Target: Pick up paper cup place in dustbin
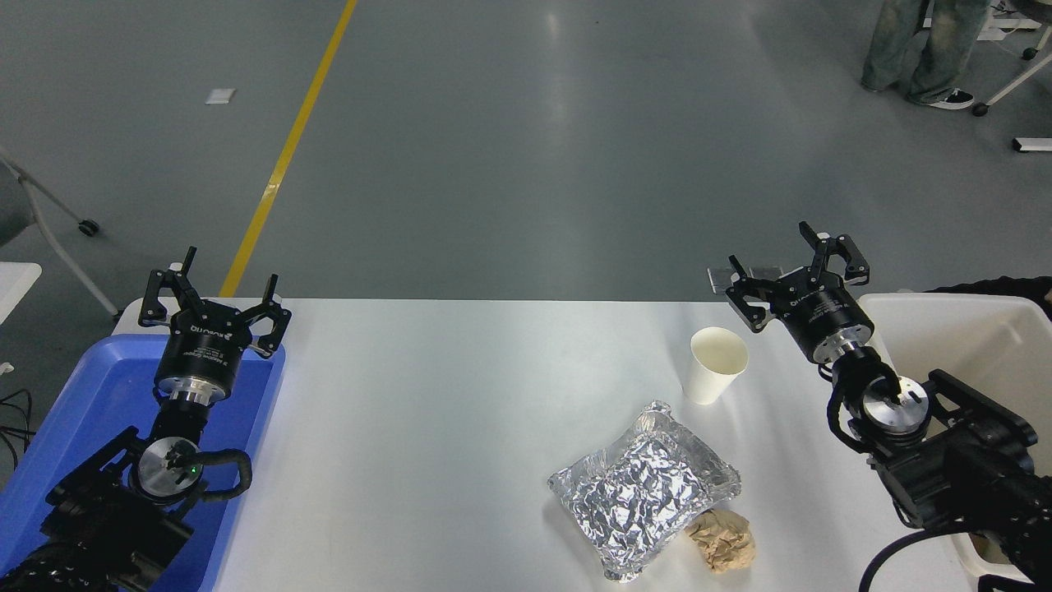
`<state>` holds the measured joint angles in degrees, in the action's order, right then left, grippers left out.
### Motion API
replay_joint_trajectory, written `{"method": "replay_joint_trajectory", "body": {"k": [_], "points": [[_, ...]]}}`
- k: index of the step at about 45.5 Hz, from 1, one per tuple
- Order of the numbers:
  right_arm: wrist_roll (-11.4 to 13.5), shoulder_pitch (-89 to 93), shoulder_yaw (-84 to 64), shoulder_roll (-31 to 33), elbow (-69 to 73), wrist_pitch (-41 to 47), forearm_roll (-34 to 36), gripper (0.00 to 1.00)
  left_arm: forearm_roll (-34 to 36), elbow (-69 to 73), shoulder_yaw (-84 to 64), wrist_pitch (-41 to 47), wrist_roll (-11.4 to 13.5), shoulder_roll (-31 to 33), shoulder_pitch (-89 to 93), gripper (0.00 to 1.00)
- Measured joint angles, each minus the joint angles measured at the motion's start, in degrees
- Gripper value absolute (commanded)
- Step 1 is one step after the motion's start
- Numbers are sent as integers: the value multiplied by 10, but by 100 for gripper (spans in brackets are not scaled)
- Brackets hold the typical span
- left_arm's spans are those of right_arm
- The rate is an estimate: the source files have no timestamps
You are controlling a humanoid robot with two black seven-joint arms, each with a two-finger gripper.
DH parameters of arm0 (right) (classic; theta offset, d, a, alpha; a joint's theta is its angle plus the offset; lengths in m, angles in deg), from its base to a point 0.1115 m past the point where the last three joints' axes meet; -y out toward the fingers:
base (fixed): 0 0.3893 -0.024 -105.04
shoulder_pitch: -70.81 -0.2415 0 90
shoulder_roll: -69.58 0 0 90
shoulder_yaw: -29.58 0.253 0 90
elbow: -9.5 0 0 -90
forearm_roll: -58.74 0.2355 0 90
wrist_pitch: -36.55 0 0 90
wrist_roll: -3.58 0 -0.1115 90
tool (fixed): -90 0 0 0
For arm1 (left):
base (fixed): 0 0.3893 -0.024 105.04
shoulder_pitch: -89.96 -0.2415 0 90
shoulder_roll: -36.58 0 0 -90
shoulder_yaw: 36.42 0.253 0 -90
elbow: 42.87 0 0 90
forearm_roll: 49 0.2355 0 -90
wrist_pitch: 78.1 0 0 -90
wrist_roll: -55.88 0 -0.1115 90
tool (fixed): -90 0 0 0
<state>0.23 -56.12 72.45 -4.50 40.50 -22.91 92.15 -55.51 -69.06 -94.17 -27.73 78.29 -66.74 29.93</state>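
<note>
Paper cup [717,364] upright on desk [460,411], unheld; right end effector [795,275] just beside it, jaws spread, empty; dustbin [945,308] beyond; left end effector [215,302] parked, open

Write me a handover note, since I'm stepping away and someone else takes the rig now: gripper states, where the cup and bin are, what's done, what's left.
Left gripper: open, empty, parked above the blue tray at the table's left.
Right gripper: open, empty, over the table's far right edge, just right of the paper cup.
Paper cup: upright on the table, untouched, behind the foil packet and the crumpled brown paper ball.
Dustbin: at the right, under the right arm.
Done: nothing yet. Left: grasp the cup, carry it right, drop it in the dustbin.
</note>
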Motion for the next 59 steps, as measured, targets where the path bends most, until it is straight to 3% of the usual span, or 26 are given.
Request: {"method": "replay_joint_trajectory", "body": {"k": [16, 30, 42, 59], "points": [[3, -6, -8, 2, 2, 0, -11, 100, 0, 0, 4, 0, 1, -1, 1, 100], [17, -137, -110, 43, 18, -3, -144, 100, -1, 0, 6, 0, 2, -1, 2, 100], [47, -353, -355, 74, 59, 2, -267, 100, -1, 0, 7, 1, 2, -2, 3, 100], [55, -664, -824, 62, 288, 25, -360, 100, -1, 0, 8, 1, 2, -2, 2, 100]]}}
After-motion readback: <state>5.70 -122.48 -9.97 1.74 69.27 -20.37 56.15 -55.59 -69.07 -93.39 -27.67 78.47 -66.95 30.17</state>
